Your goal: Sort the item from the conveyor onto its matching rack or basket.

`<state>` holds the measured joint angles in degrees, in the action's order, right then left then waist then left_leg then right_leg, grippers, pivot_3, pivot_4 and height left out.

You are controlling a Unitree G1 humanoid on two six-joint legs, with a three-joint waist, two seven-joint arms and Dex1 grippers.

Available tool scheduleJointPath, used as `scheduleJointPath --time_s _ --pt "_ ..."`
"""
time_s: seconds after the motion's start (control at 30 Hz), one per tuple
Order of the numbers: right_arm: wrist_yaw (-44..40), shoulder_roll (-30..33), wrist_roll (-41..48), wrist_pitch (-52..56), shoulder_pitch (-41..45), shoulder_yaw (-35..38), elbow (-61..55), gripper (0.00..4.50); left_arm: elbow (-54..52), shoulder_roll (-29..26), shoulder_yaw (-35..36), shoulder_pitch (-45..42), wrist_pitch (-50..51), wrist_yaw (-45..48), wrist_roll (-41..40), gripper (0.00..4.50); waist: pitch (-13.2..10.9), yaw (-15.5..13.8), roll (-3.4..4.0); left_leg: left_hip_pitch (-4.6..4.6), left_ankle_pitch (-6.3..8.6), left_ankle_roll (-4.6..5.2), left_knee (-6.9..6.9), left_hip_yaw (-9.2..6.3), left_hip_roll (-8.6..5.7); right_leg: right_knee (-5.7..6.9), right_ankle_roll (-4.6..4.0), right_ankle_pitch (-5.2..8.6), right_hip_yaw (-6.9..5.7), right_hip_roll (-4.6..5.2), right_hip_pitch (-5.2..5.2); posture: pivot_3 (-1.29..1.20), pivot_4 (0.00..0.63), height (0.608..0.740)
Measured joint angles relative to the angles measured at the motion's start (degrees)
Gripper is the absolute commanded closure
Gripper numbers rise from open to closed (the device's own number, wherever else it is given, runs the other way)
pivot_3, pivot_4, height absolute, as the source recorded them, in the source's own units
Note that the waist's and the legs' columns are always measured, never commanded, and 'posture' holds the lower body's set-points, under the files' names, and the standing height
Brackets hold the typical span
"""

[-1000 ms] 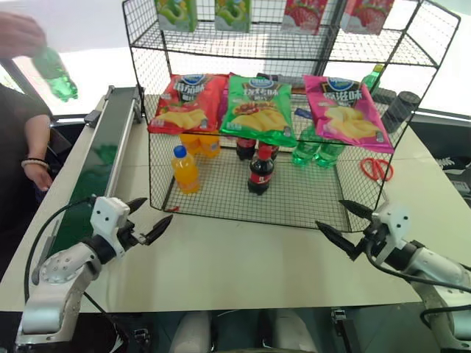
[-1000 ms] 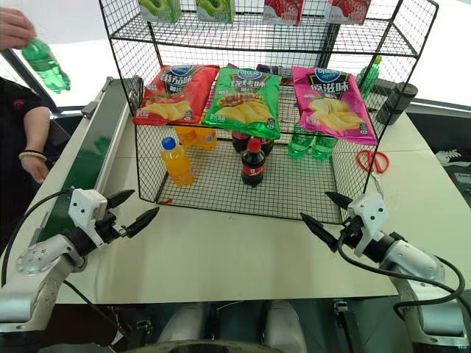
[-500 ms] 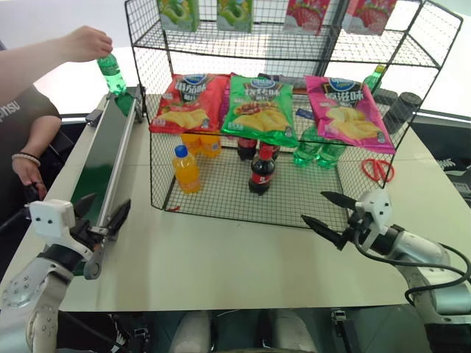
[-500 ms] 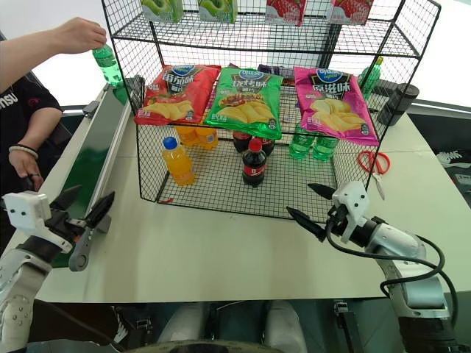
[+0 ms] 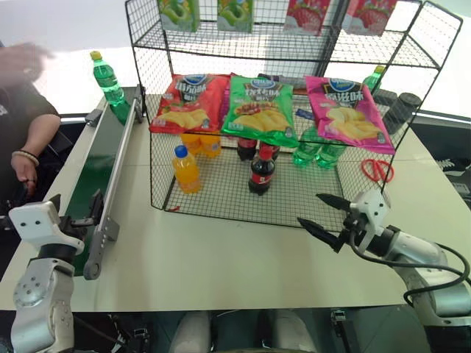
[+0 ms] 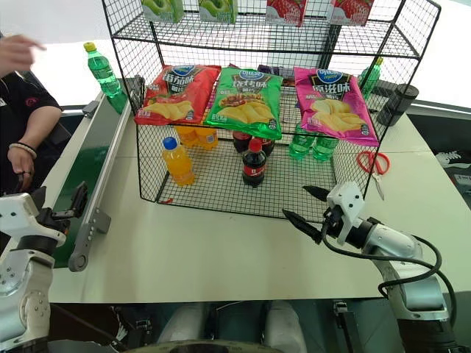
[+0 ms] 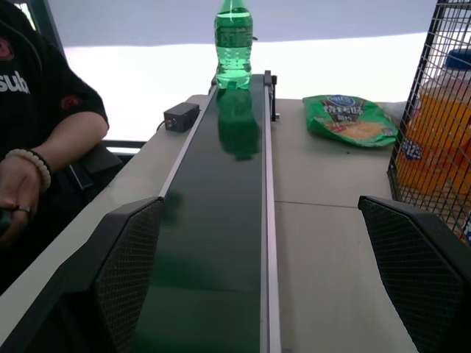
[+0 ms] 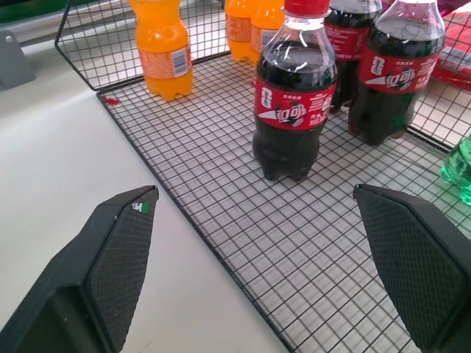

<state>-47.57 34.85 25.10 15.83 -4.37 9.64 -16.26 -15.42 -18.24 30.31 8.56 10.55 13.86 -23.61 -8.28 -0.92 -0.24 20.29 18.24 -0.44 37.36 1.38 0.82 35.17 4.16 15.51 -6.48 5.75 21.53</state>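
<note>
The item, a clear-green bottle (image 5: pixel 109 79) with a yellow cap, stands upright on the far end of the conveyor (image 5: pixel 99 165), a dark-green belt between grey rails. My left gripper (image 5: pixel 76 200) hovers open over the belt's near end and points along it at the bottle (image 7: pixel 234 44), far from it. The black wire rack (image 5: pixel 221 195) stands in the middle of the table. In front of its bottom tier, my right gripper (image 5: pixel 310 209) is open and empty, facing a cola bottle (image 8: pixel 293 88).
A person (image 5: pixel 22 118) stands left of the belt, one hand raised. The rack holds chip bags, orange, cola and green bottles. Red scissors (image 5: pixel 376 168) and dark cups (image 5: pixel 401 110) lie at the right. A green chip bag (image 7: pixel 352 119) lies behind the rack.
The person set the green bottle on the belt's far end and drew the hand away. My left gripper swung left over the belt's near end. The right gripper edged slightly left.
</note>
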Motion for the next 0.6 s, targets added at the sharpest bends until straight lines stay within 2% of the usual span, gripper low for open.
scheduleJointPath --time_s 0.43,0.6 --pt "2.84 -2.44 0.99 1.76 -2.41 -3.67 -8.16 0.09 4.30 0.20 -0.34 -2.66 -2.55 -2.39 3.17 0.00 0.02 0.07 -0.06 0.00 0.00 0.00 0.00 0.00 0.02 0.01 0.00 0.00 0.00 -0.01 0.02 0.00 0.150 0.729" --pt "3.32 -4.67 1.89 2.92 -1.94 -8.13 -12.32 0.09 4.98 0.51 -0.38 -2.74 -3.21 -2.70 3.25 0.00 0.03 0.08 -0.07 0.01 0.00 0.00 -0.02 -0.01 0.02 0.01 0.00 0.00 0.00 0.00 0.04 0.00 0.150 0.729"
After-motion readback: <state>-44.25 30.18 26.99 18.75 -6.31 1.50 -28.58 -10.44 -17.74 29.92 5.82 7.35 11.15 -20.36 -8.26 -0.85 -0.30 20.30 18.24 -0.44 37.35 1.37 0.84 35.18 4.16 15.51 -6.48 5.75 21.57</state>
